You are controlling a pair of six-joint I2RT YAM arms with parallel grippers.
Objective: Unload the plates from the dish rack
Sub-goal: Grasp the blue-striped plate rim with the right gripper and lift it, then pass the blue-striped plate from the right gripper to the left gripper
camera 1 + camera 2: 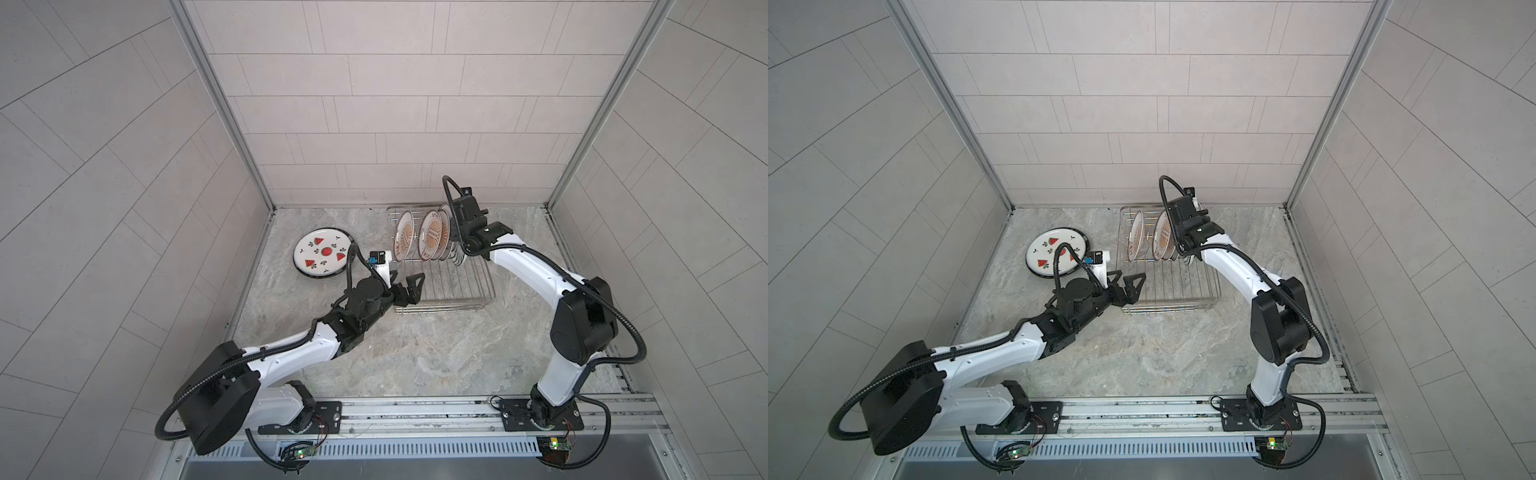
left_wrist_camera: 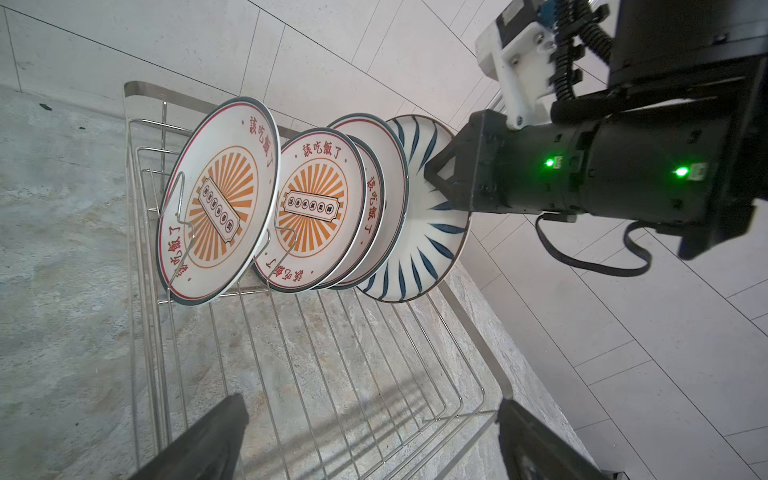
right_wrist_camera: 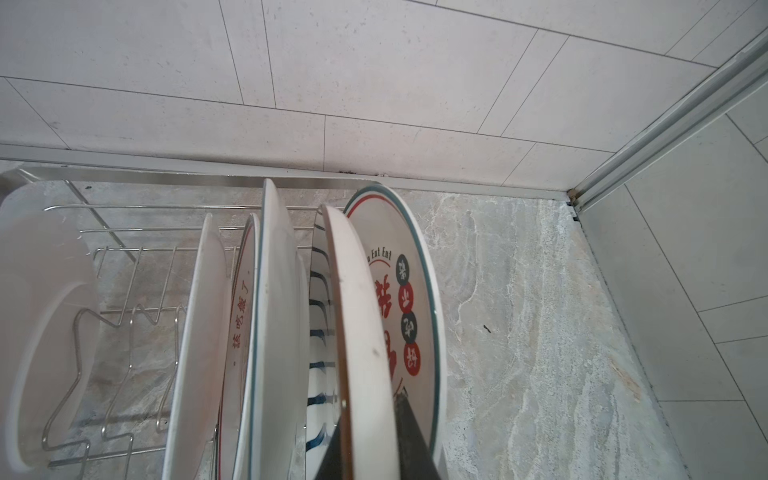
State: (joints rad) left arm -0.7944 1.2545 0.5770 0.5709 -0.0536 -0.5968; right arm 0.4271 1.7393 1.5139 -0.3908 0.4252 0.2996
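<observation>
The silver wire dish rack holds several plates upright at its far end. Two orange sunburst plates stand in front, with a blue-striped plate behind them. My right gripper is shut on the striped plate's upper rim. A red-and-black lettered plate stands just beyond that. A watermelon plate lies flat on the table left of the rack. My left gripper is open over the rack's empty near end.
The back wall runs close behind the rack, and a metal corner post stands to its right. The marble tabletop extends in front of the rack. Rail mounts line the near edge.
</observation>
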